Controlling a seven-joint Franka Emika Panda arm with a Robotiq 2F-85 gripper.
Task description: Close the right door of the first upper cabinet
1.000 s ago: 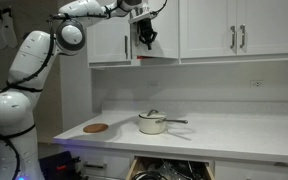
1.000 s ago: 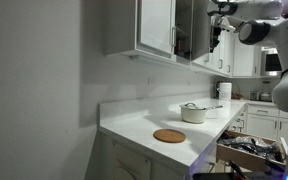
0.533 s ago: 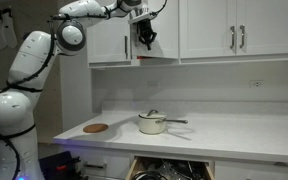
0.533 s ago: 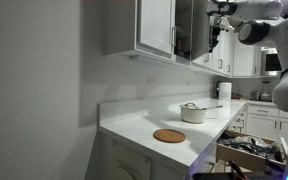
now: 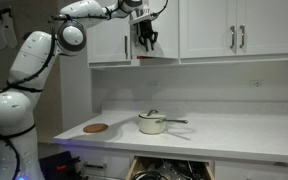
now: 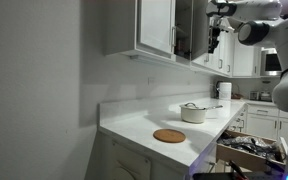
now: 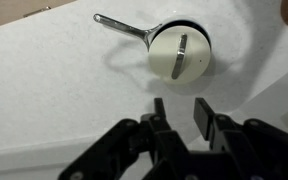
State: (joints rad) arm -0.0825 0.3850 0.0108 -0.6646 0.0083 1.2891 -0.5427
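Arm pose: the arm (image 5: 32, 62) is standing off the worktop's left end, elbow folding high and forearm reaching level across the cabinet fronts. The wrist is turning the camera straight down at the worktop (image 5: 234, 135).
Gripper: the gripper (image 5: 144, 38) is hovering high above the worktop's left stretch, at the cabinet face. In an exterior view it (image 6: 216, 30) is sitting just past a dark opening.
Jaws: in the wrist view the gripper (image 7: 181, 118) is showing its fingers (image 7: 204, 113) standing partly apart. Bare worktop is showing in the gap, and they are gripping nothing.
Task door: the right door (image 5: 167, 28) is hanging ajar above the left part of the worktop, just beside the gripper. I cannot tell whether the two are touching.
Cabinet: the first upper cabinet (image 5: 109, 35) is keeping its left door flat. The contents are lying in shadow, too dark to name.
Pot: a white pot (image 5: 152, 124) is sitting lidded between the front and back edges, in from the left end, so its inside is hidden. Its long handle is pointing away from the left end.
Disc: a round wooden disc (image 5: 95, 128) is lying flat near the front-left corner, apart from the pot.
Drawer: a drawer (image 5: 169, 172) is standing pulled out under the front edge. It is holding dark metal items too jumbled to name.
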